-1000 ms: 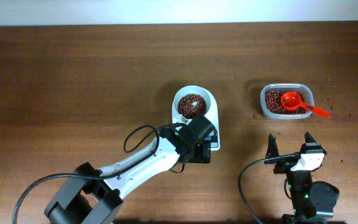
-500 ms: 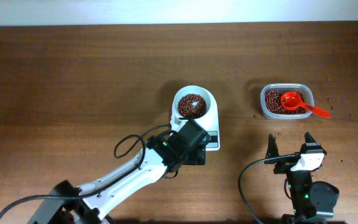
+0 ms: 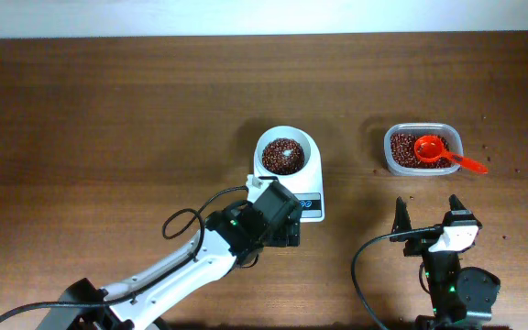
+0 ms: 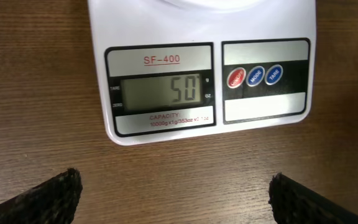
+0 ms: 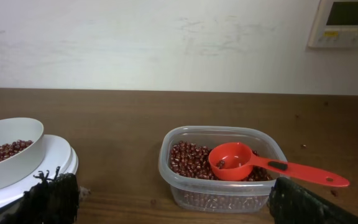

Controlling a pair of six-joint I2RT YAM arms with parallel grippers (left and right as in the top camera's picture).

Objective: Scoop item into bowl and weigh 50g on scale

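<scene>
The white bowl (image 3: 283, 156) sits on the white scale (image 3: 315, 176) and holds a heap of dark red-brown beans (image 3: 282, 157). In the left wrist view the scale's display (image 4: 160, 92) reads 50, with red and blue buttons (image 4: 254, 76) beside it. My left gripper (image 3: 287, 223) is open and empty, just in front of the scale's near edge, its fingertips wide apart over bare wood (image 4: 176, 199). My right gripper (image 3: 428, 213) is open and empty, in front of the clear tub. The bowl (image 5: 11, 155) shows at the left of the right wrist view.
A clear plastic tub (image 3: 422, 149) of beans stands right of the scale, with an orange-red scoop (image 3: 434, 149) resting in it, handle pointing right. It also shows in the right wrist view (image 5: 222, 186). A few stray beans (image 3: 521, 168) lie on the table at the right.
My left arm has shifted only slightly toward the lower left, still at the scale, and now uncovers a little more of its front. The right arm, bowl and scoop have not moved.
</scene>
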